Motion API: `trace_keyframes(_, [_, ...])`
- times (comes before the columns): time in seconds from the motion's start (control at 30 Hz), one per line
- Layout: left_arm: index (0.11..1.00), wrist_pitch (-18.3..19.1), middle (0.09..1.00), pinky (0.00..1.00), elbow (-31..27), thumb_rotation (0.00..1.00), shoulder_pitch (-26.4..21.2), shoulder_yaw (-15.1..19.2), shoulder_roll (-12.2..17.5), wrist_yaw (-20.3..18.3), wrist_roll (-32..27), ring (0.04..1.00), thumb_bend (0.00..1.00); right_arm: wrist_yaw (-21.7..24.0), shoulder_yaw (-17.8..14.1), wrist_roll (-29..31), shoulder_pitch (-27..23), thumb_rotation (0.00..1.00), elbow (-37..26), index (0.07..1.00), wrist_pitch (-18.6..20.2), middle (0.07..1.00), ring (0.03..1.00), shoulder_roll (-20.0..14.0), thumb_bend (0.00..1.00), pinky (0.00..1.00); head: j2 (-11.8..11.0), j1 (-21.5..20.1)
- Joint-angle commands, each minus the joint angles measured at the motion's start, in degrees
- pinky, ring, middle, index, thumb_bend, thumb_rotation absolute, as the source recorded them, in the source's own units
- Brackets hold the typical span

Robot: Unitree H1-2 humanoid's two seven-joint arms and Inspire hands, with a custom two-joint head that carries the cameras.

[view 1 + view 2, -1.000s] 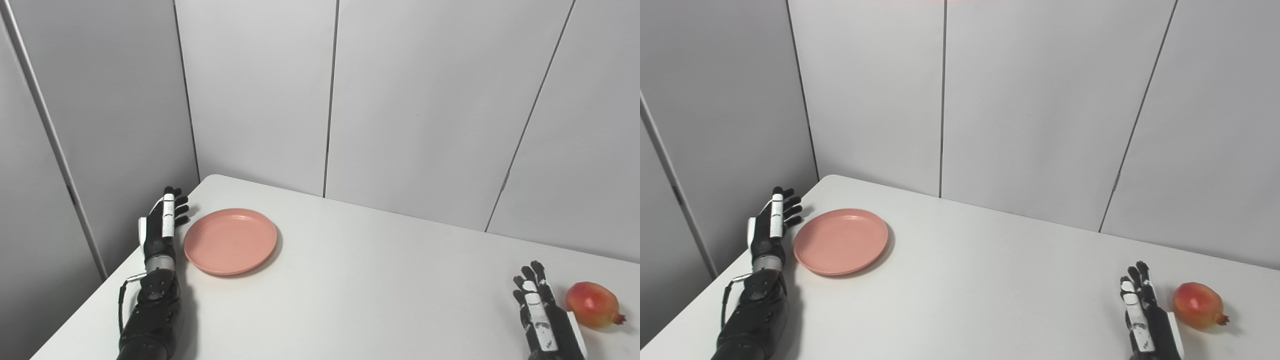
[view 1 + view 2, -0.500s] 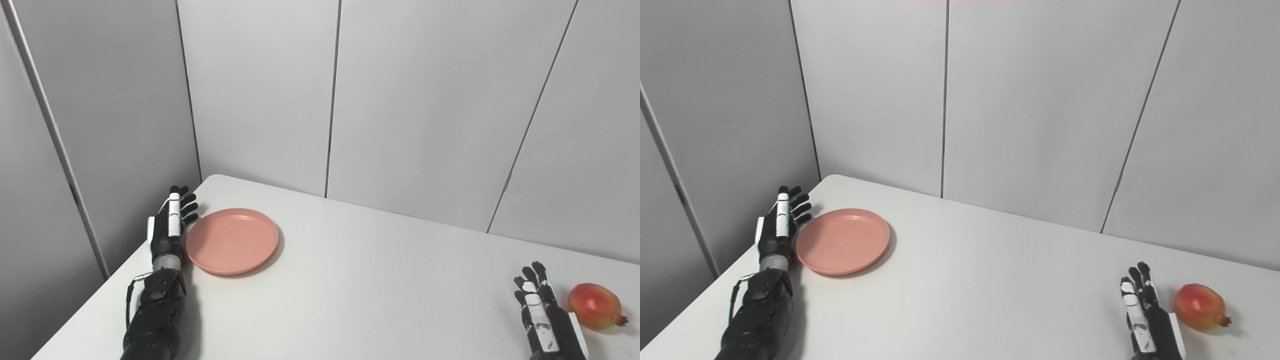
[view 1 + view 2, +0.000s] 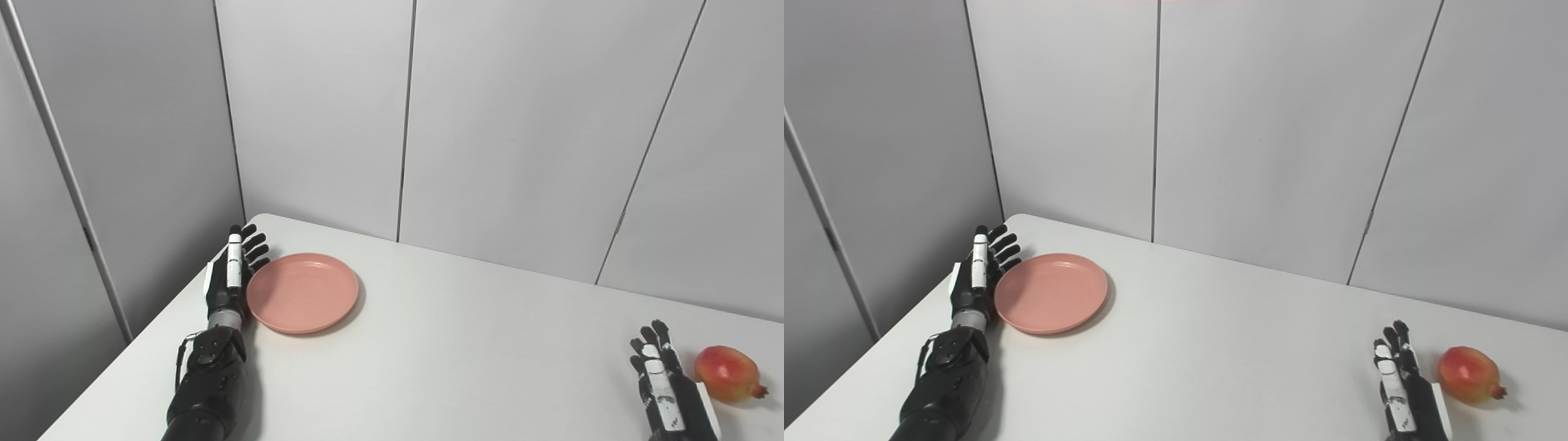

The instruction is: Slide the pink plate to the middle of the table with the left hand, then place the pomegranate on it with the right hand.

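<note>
Left robot hand: your fingers are spread, flat against the plate's left rim, gripping nothing.
Plate: far-left bench.
Right robot hand: open, empty, beside the pomegranate.

Left hand against plate — flat.

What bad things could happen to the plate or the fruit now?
1. The left hand only presses flat against the rim of the pink plate, holding nothing, so the plate might spin or slip away instead of sliding straight.
2. The plate sits far from the table's middle, so a weak push may stop short.
3. The round pomegranate lies near the table's right side beside the open right hand; a bump might roll it off.
</note>
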Motion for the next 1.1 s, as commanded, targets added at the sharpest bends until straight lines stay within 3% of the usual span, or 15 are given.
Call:
trace_keyframes(0.0, [0.785,0.88,0.797,0.75,-1.63,1.00,-1.74,-0.70,-0.37,-1.31,-0.10,0.789,0.55,0.14,-0.05,-0.12,-0.50,0.76,-1.01,1.000,-1.68,0.989,0.975,-0.24,0.44,1.00,0.20,-0.07])
trace_keyframes(0.43, [0.792,0.75,0.806,0.77,-2.99,1.00,-0.88,-4.31,-1.75,-2.68,2.31,0.804,0.56,0.05,0.29,-1.18,-0.47,0.78,-0.90,1.000,-1.94,0.984,0.971,-0.08,0.44,1.00,0.48,-1.13])
trace_keyframes(1.07, [0.816,6.67,0.830,0.80,-10.05,1.00,1.26,-6.67,-6.35,-3.50,2.81,0.833,0.56,0.06,0.21,-1.26,-0.69,0.79,0.23,0.998,-2.60,0.981,0.964,0.38,0.45,0.99,0.93,-2.36])
